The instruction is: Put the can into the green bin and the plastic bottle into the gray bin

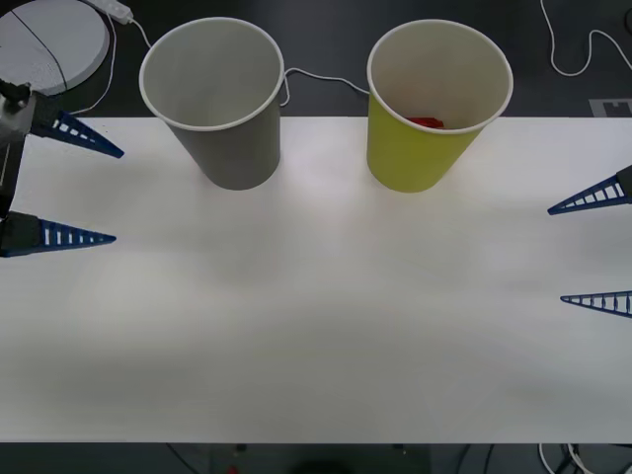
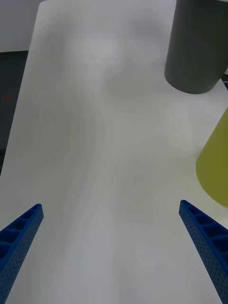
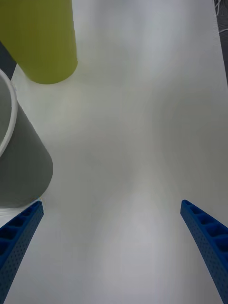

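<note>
I have both bins standing upright at the far edge of the table point(image 1: 316, 326). Taking the green bin point(image 1: 420, 148) as my mark, the gray bin point(image 1: 232, 138) stands to its left, apart from it. Inside the green bin I see a red patch low against its far wall, which I take for the can point(image 1: 427, 122); most of it is hidden by the rim. My right gripper point(image 1: 591, 250) hovers over the table's edge, right of the green bin and nearer me, jaws spread wide and empty. My left gripper point(image 1: 91, 186) sits well left of the green bin, beyond the gray one, jaws likewise released and empty.
</note>
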